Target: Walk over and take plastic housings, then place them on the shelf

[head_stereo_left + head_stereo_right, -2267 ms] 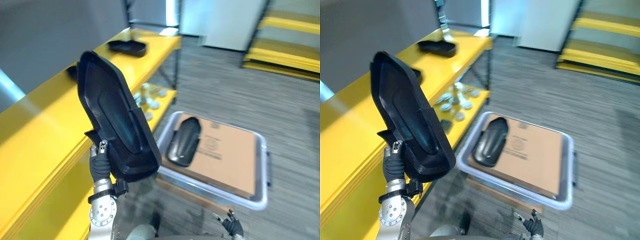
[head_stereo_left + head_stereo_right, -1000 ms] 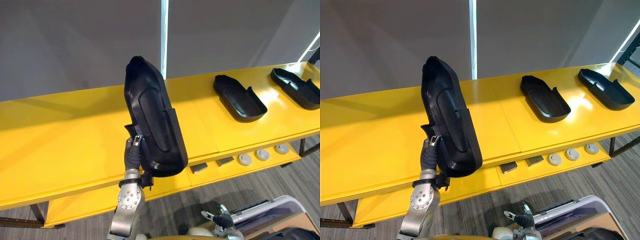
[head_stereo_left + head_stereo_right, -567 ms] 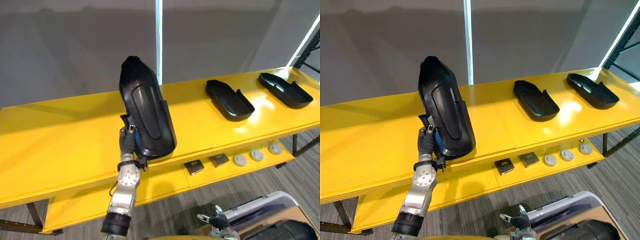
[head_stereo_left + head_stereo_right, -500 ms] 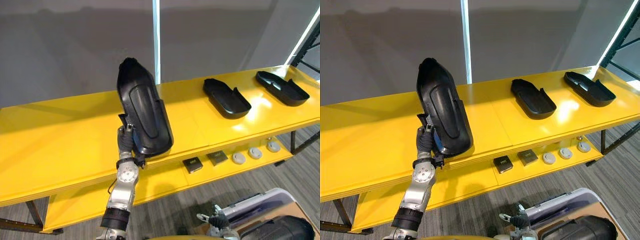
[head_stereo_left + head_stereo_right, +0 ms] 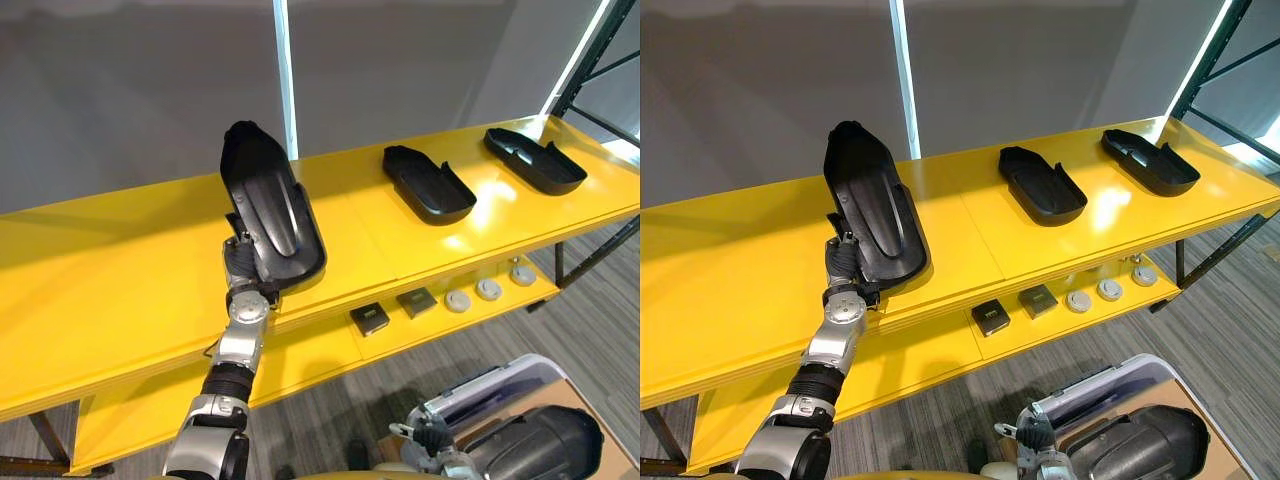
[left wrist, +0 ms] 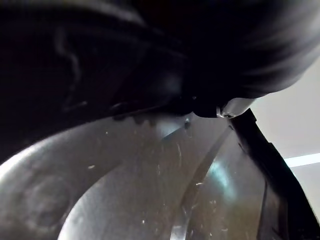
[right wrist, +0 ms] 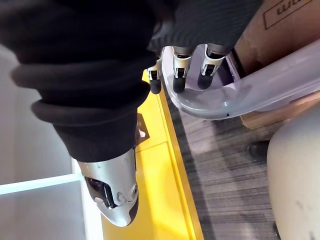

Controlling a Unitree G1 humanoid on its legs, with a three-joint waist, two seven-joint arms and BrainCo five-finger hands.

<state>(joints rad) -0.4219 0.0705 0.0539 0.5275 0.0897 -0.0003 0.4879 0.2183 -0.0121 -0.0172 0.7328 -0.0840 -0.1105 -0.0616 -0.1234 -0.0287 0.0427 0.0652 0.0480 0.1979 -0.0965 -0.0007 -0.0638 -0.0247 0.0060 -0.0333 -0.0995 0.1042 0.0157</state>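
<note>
**Housing held at the shelf's front edge**

The left hand (image 5: 240,265) is clamped on the lower rim of a black housing (image 5: 268,215). It holds the housing tilted up on end, hollow side toward the camera, over the front of the yellow shelf (image 5: 120,270). Whether the lower end touches the top board cannot be told.

Further right on that board lie a second housing (image 5: 428,185) and a third housing (image 5: 535,160), well apart, both hollow side up. On the lower board (image 5: 320,350) sit small dark squares (image 5: 370,318) and round discs (image 5: 488,289).

The right hand (image 7: 207,65) hangs low, its fingers spread open, holding nothing, just beside the rim of a grey bin (image 7: 260,95). A fourth housing (image 5: 540,445) lies in that bin.
</note>
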